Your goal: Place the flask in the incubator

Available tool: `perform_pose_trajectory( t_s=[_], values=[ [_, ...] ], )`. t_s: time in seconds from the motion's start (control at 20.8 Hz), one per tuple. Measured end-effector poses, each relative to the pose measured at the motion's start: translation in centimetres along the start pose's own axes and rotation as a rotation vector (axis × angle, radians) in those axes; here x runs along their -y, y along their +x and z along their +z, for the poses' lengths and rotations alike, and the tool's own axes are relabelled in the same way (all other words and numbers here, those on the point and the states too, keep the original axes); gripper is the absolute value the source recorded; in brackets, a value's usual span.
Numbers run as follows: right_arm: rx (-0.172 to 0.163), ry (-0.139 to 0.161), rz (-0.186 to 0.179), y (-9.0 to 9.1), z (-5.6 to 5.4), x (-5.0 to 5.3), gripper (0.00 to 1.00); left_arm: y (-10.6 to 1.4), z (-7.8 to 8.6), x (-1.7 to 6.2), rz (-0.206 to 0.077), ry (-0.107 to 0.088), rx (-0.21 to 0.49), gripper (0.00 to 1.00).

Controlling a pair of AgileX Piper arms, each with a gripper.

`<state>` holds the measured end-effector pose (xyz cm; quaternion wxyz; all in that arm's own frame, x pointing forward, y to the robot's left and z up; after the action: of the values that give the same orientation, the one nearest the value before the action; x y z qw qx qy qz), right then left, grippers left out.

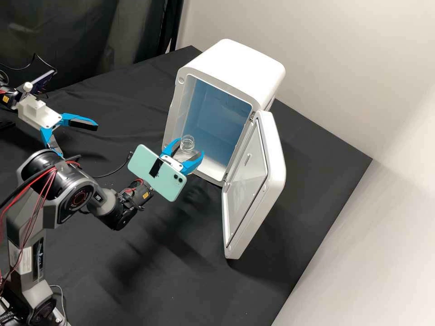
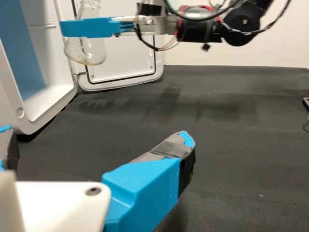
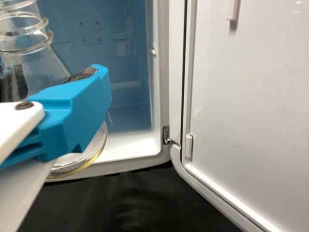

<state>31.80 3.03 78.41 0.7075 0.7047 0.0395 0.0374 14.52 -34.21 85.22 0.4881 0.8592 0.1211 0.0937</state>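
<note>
The white incubator (image 1: pixel 235 72) stands upright at the back of the bench, its door (image 1: pixel 256 181) swung wide and its blue inside (image 1: pixel 213 117) exposed. My right gripper (image 1: pixel 183 157) is shut on a clear glass flask (image 1: pixel 187 144) and holds it upright at the lower front of the opening. In the right wrist view the flask (image 3: pixel 29 53) hangs by the blue finger (image 3: pixel 72 113), just above the chamber's front lip (image 3: pixel 130 150). In the left wrist view the flask (image 2: pixel 87 48) is off the floor beside the incubator (image 2: pixel 43 96). My left gripper (image 1: pixel 68 132) is open far to the left.
A black cloth (image 1: pixel 149 253) covers the bench, whose right edge (image 1: pixel 326 244) drops off beyond the door. A mint-green phone (image 1: pixel 157 173) is mounted on the right arm's wrist. Cables and dark gear (image 1: pixel 41 77) lie at the back left.
</note>
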Motion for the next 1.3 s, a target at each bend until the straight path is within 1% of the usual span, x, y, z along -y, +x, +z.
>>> perform_pose_trajectory(
  t_s=[0.05,0.1,0.19,0.29,0.34,0.43,0.48,0.58,0.63,0.67,0.72,0.77,0.87,1.16,1.2,1.3],
  values=[
    [0.001,-0.010,0.013,0.6,0.0,0.0,0.00,0.0,0.0,0.00,0.000,0.000,0.002,1.00],
    [0.000,-0.018,0.014,1.1,0.0,0.2,0.00,0.0,0.0,0.00,0.000,0.000,0.002,1.00],
    [-0.003,-0.025,0.020,2.0,0.0,0.5,0.00,0.0,0.0,0.01,-0.001,0.000,0.003,1.00],
    [-0.005,-0.032,0.014,3.1,-0.1,0.7,0.00,0.1,0.2,0.03,-0.002,0.002,0.010,1.00],
    [-0.005,-0.038,0.006,3.7,-0.2,0.9,0.00,0.1,0.2,0.03,-0.003,0.002,0.013,1.00],
    [0.004,-0.039,-0.014,4.7,-0.3,1.1,0.00,0.1,0.3,0.04,-0.003,0.003,0.015,1.00],
    [0.007,-0.046,-0.021,5.3,-0.4,1.2,0.00,0.1,0.3,0.04,-0.003,0.003,0.015,1.00],
    [0.019,-0.052,-0.023,6.3,-0.7,1.2,0.00,0.1,0.2,0.11,-0.007,0.000,0.015,1.00],
    [0.017,-0.057,-0.028,6.8,-0.8,1.3,0.00,0.1,0.2,0.14,-0.009,-0.002,0.015,1.00],
    [0.017,-0.060,-0.032,7.1,-0.9,1.4,0.00,0.1,0.2,0.17,-0.010,-0.003,0.015,1.00],
    [0.012,-0.074,-0.033,7.3,-1.1,1.4,0.00,0.2,0.2,0.21,-0.012,-0.004,0.015,1.00],
    [0.015,-0.077,-0.040,7.4,-1.1,1.5,0.00,0.2,0.2,0.26,-0.015,-0.007,0.014,1.00],
    [0.013,-0.075,-0.035,8.0,-1.2,1.5,0.00,0.2,0.2,0.29,-0.017,-0.008,0.014,1.00],
    [0.045,-0.074,-0.074,9.5,-0.8,2.1,0.00,0.2,0.2,0.29,-0.017,-0.008,0.014,1.00],
    [0.046,-0.074,-0.075,9.8,-0.8,2.0,0.00,0.2,0.1,0.29,-0.016,-0.009,0.012,1.00],
    [0.043,-0.088,-0.073,10.2,-0.8,2.1,0.00,0.2,0.1,0.28,-0.016,-0.009,0.010,1.00]
  ],
)
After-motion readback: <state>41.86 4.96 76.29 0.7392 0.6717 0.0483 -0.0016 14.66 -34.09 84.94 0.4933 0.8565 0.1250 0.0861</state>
